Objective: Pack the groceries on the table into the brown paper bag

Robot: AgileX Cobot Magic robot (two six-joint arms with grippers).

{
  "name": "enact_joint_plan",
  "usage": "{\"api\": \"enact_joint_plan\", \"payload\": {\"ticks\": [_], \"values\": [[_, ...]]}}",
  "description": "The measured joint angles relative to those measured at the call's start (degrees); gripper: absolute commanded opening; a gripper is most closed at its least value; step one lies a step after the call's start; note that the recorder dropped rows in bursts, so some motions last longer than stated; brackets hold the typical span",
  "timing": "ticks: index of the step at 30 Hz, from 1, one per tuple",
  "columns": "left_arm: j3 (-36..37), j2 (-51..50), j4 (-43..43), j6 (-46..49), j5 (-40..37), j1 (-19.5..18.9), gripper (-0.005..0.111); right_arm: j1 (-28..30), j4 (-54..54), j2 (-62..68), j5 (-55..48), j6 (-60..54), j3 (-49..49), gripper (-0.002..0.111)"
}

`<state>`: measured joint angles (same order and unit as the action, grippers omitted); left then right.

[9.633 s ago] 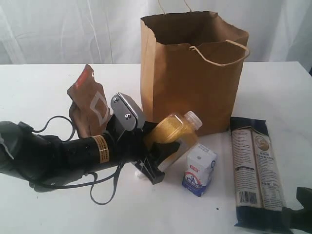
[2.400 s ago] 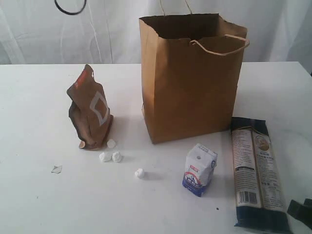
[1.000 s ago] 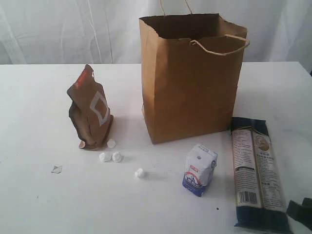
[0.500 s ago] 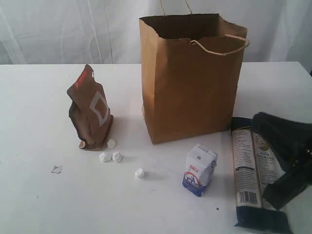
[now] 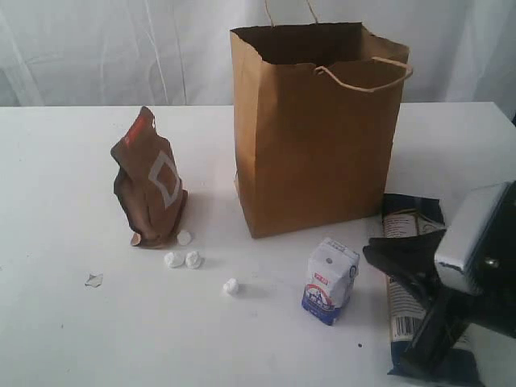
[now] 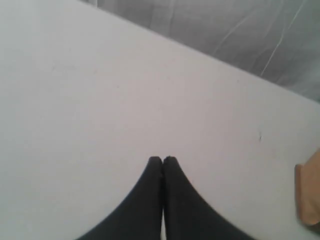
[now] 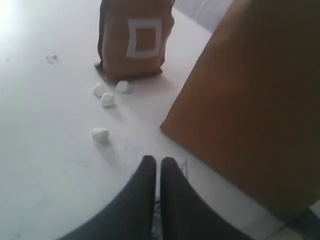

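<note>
The tall brown paper bag (image 5: 314, 129) stands open at the back middle of the table (image 5: 64, 339); it also fills one side of the right wrist view (image 7: 255, 100). A brown foil pouch (image 5: 149, 181) (image 7: 135, 40) stands to the bag's left. In front of the bag stands a small white-blue carton (image 5: 330, 280). My right gripper (image 5: 369, 251) (image 7: 160, 162) hangs just right of the carton, its fingers almost together with nothing between them. That arm covers part of the long dark noodle packet (image 5: 403, 322). My left gripper (image 6: 163, 160) is shut over bare table and does not show in the exterior view.
Several small white lumps (image 5: 184, 258) (image 7: 107, 97) lie in front of the pouch, with one more (image 5: 231, 285) (image 7: 100, 134) nearer the carton. A small pale scrap (image 5: 94, 280) lies at the front left. A brown corner (image 6: 310, 195) shows at the edge of the left wrist view.
My right arm has come in from the lower right and moved left over the noodle packet, up to the carton. The bottle my left gripper held is gone from view, most likely into the bag; the other groceries have not moved.
</note>
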<state>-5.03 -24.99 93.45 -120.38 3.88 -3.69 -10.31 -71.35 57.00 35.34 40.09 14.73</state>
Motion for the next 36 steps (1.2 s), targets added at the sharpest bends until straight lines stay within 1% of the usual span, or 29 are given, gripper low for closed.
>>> {"api": "enact_joint_plan", "payload": {"ticks": [3,5,6,8,10,14,17,20,22,25,27,28,29,31,34,36], "values": [[4.1,0.0,-0.3,-0.3,0.1,0.0,0.0,0.0,-0.4,2.7,0.7,0.1,0.0,0.034],[4.7,0.0,1.1,-0.3,1.1,0.0,0.0,0.0,-0.5,3.5,1.2,0.4,0.0,0.047],[4.7,0.0,2.2,-0.3,2.5,0.0,0.0,0.0,-0.6,3.6,1.2,0.4,0.0,0.052],[4.7,0.0,3.5,-0.3,6.2,0.0,0.0,0.0,-0.6,3.8,1.2,0.9,0.0,0.06],[4.7,0.0,4.5,-0.3,9.4,0.0,0.0,0.0,-0.6,3.8,1.2,1.5,0.0,0.063],[4.8,0.0,5.0,-0.3,13.2,0.0,0.0,0.0,-0.6,3.8,1.2,1.9,0.0,0.063],[4.8,0.0,0.9,0.7,14.2,0.0,0.0,0.0,-0.6,3.8,1.2,1.9,0.0,0.063],[2.8,0.0,-6.2,9.0,16.9,0.0,0.0,0.0,-0.6,3.8,1.2,1.9,0.0,0.063],[-0.1,0.0,-13.7,21.4,21.1,0.0,0.0,0.0,-0.6,3.8,1.2,2.0,0.0,0.062],[-2.9,-1.6,-27.3,46.6,29.7,0.0,0.0,0.0,-0.6,3.8,1.2,2.0,0.0,0.061],[-3.4,-4.8,-35.5,58.5,34.2,0.1,0.0,0.0,-0.6,3.8,1.1,2.0,0.0,0.059],[-3.6,-6.6,-38.4,60.7,34.6,0.1,0.0,0.0,-0.6,3.8,0.8,2.0,0.0,0.058],[-3.6,-9.3,-40.6,61.7,33.5,0.1,0.0,0.0,-0.6,3.8,0.4,2.0,0.0,0.058],[-3.8,-15.4,-43.4,60.8,28.2,0.1,0.0,0.0,-0.6,3.8,-0.8,2.0,0.0,0.056],[-4.9,-23.7,-45.8,58.1,16.4,0.1,0.0,0.0,-0.6,3.8,-2.1,2.0,0.0,0.056],[-7.0,-27.8,-46.1,59.2,9.1,0.1,0.0,0.0,-0.6,3.8,-2.5,2.0,0.0,0.056]]}}
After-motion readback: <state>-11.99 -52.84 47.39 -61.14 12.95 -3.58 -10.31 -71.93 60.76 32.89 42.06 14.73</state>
